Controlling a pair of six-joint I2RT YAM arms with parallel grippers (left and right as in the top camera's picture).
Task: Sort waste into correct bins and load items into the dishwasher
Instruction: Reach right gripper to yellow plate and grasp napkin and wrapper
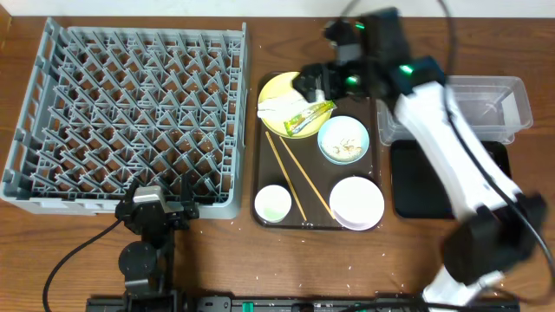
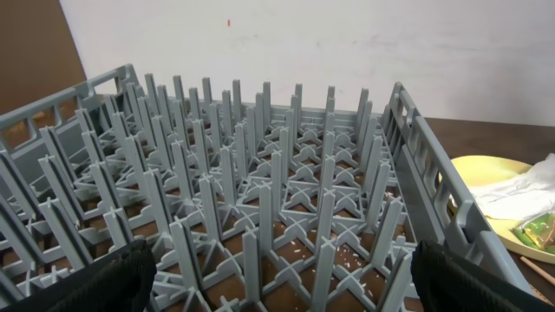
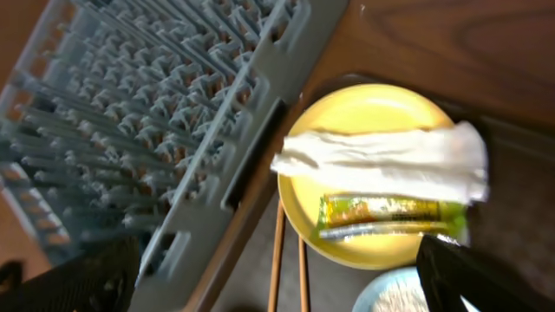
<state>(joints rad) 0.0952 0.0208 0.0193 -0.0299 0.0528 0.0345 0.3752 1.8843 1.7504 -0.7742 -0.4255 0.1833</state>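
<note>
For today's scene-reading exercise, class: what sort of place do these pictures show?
Probably a lab bench staged as a dish-clearing station, not a real kitchen: a grey dish rack, a brown serving tray carrying a littered yellow plate, and a clear tub sit on a plain wooden table.

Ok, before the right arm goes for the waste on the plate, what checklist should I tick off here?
1. Right gripper open: ok.
2. Right gripper over the round yellow plate, waste between its fingers in the wrist view: ok.
3. White paper wrapper and small green-and-yellow packet uncovered, side by side on the plate: ok.
4. Clear rectangular plastic tub and shallow black plastic tray free to receive waste: partly hidden by the right arm, cannot tell.
5. Left gripper open, at the near edge of the grey pegged dish rack, away from the plate: ok.
</note>
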